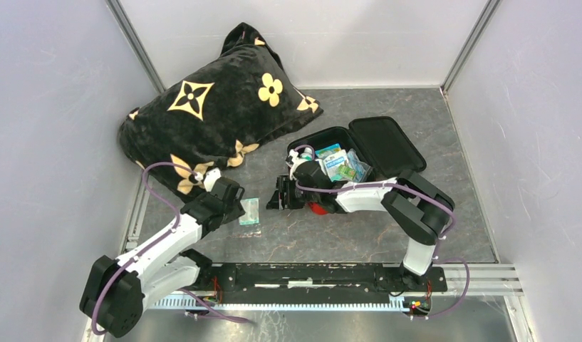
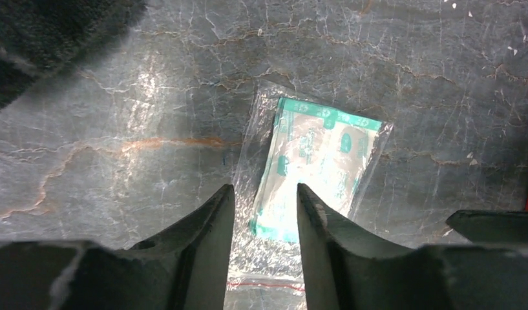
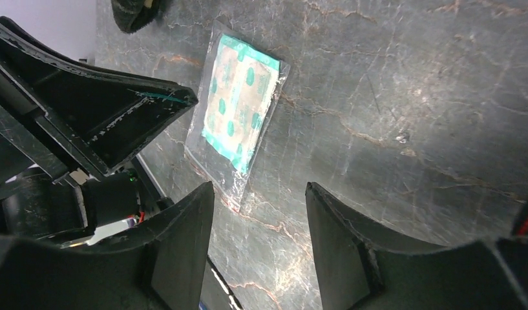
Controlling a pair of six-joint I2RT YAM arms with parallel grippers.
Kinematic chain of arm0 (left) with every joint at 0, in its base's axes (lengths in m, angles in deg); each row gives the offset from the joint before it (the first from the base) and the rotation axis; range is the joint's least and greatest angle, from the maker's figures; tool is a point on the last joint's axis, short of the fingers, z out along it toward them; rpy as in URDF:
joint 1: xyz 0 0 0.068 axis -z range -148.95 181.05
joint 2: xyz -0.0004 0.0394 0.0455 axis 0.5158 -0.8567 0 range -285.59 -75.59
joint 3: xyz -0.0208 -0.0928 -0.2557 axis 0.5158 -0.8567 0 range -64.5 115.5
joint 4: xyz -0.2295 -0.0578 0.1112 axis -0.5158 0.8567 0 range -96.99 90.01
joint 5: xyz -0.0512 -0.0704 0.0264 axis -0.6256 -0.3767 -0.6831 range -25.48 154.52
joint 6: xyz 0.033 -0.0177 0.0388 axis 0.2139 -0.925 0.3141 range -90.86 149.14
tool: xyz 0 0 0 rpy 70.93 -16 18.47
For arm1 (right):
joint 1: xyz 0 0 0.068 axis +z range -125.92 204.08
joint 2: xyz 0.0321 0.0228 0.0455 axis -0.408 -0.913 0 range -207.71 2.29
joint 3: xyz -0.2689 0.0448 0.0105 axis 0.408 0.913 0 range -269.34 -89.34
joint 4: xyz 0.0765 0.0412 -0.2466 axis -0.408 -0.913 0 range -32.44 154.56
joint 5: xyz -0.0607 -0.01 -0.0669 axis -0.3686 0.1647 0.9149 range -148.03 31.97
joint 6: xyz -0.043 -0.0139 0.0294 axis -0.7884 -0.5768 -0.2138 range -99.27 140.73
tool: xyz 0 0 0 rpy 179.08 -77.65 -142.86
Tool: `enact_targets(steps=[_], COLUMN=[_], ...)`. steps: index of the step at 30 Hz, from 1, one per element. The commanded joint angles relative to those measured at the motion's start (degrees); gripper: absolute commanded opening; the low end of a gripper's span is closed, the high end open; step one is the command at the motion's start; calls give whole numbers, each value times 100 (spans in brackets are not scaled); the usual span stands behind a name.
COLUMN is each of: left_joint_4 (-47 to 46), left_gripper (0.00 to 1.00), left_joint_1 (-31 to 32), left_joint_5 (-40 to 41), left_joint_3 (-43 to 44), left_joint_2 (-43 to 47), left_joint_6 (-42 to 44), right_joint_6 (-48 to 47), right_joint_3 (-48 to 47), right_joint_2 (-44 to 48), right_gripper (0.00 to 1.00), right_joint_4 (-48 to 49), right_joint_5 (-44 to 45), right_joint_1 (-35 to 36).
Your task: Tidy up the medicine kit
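The medicine kit (image 1: 385,144) lies open at centre right, with black lining and a sliver of red shell under my right arm. Several small packs (image 1: 339,164) lie in its base. A clear flat packet with green print (image 1: 249,211) lies on the table left of the kit; it also shows in the left wrist view (image 2: 319,158) and the right wrist view (image 3: 238,106). My left gripper (image 2: 264,188) is open, low over the packet's near end, with a finger on each side. My right gripper (image 3: 260,187) is open and empty above bare table, just right of the packet.
A large black pillow with gold flowers (image 1: 202,114) lies at the back left, close behind my left arm. Grey walls enclose the table on three sides. The mounting rail (image 1: 309,274) runs along the near edge.
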Motion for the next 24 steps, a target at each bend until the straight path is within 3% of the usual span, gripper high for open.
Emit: enact_targets(steps=[1, 12, 24], left_joint_4=[-681, -1103, -1322], left_gripper=[44, 17, 7], left_joint_1=[-8, -2, 1], left_joint_5=[-98, -261, -403], left_joint_3=[-117, -416, -626], left_joint_2=[-246, -893, -894], left_joint_6=[-299, -233, -208], right_joint_6=[519, 1076, 1618], right_joint_3=[20, -12, -195], right_joint_2=[-243, -751, -1300], right_gripper=[61, 56, 48], right_joint_4=[634, 851, 1248], right_joint_5=[-188, 56, 188], right_joint_1=[79, 125, 147])
